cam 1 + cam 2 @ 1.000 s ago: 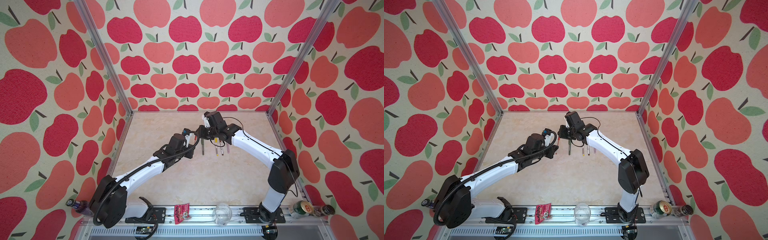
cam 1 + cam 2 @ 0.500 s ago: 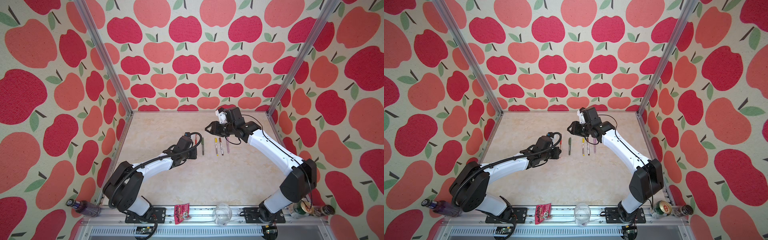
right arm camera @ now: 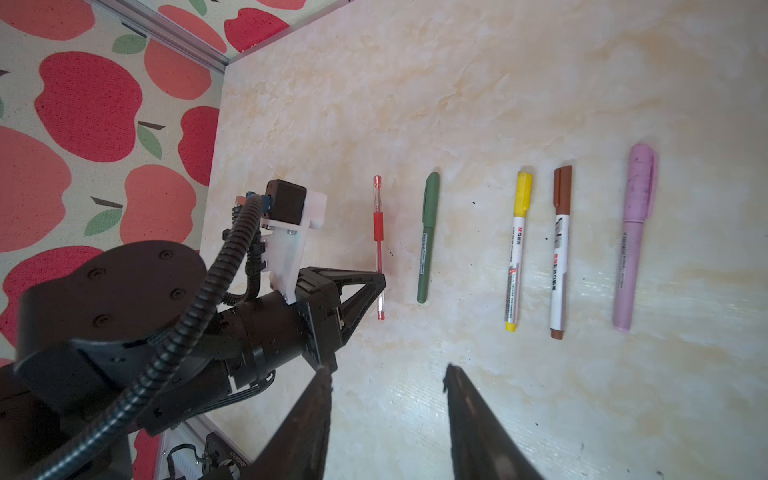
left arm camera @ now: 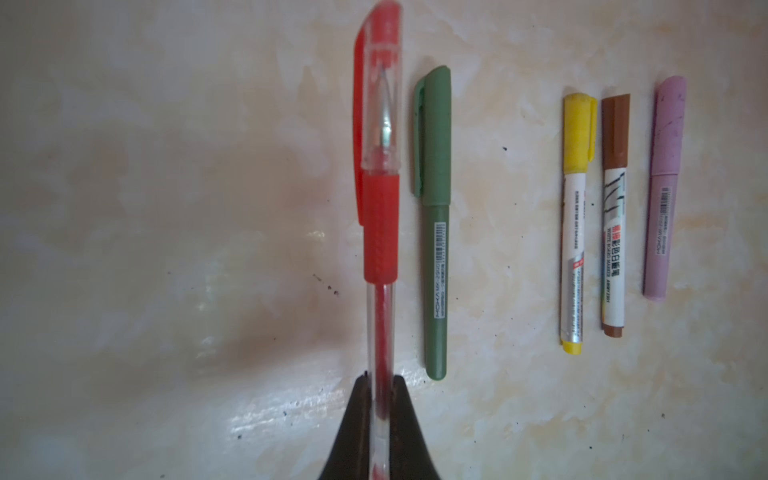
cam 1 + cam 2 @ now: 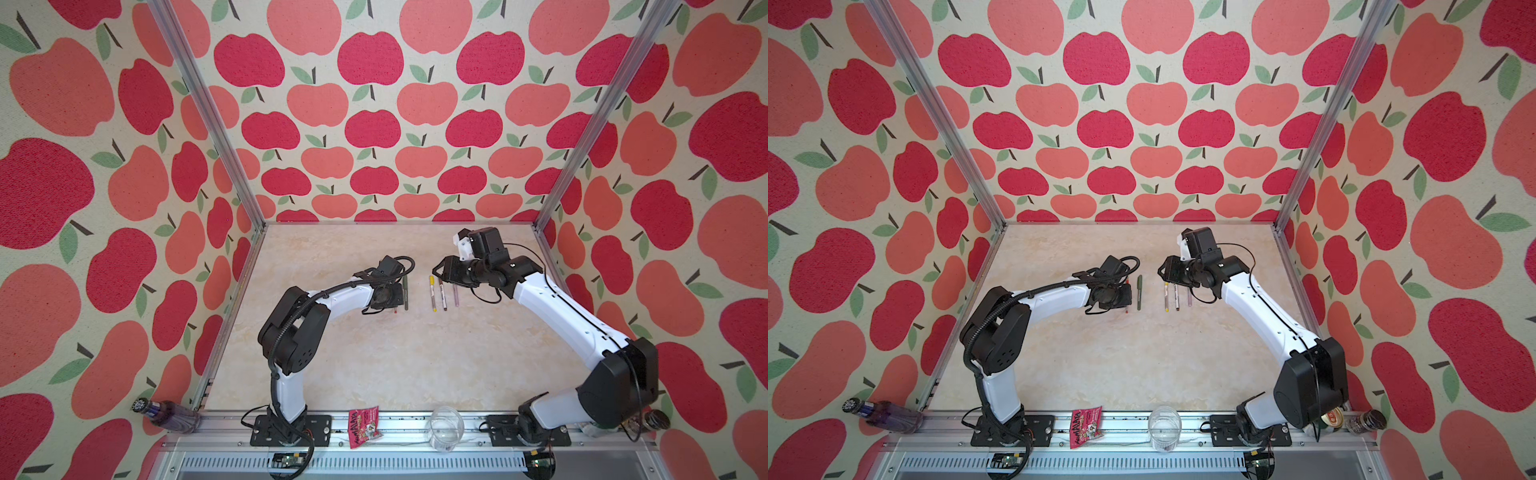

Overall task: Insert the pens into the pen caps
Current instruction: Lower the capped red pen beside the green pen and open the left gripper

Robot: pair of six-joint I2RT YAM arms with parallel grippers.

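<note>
My left gripper (image 4: 382, 386) is shut on the clear barrel of the red pen (image 4: 380, 208), whose red cap is on, and holds it low over the table beside the dark green pen (image 4: 436, 224). The yellow (image 4: 575, 232), brown (image 4: 614, 224) and lilac (image 4: 663, 195) pens lie in a row further along, each with its cap fitted. In a top view the row lies between the arms, with the green pen (image 5: 405, 293) beside the left gripper (image 5: 397, 297). My right gripper (image 3: 388, 376) is open and empty, and hovers near the row's far ends (image 5: 436, 270).
On the front rail lie a red snack packet (image 5: 365, 422) and a clear cup (image 5: 446, 424). A purple bottle (image 5: 166, 415) lies at the front left corner. Aluminium posts and apple-patterned walls close in the marble table (image 5: 374, 365).
A second ago both grippers met over the middle. The right gripper opened and drew back to the right. The left arm carried the red pen down to the left of the green pen.
</note>
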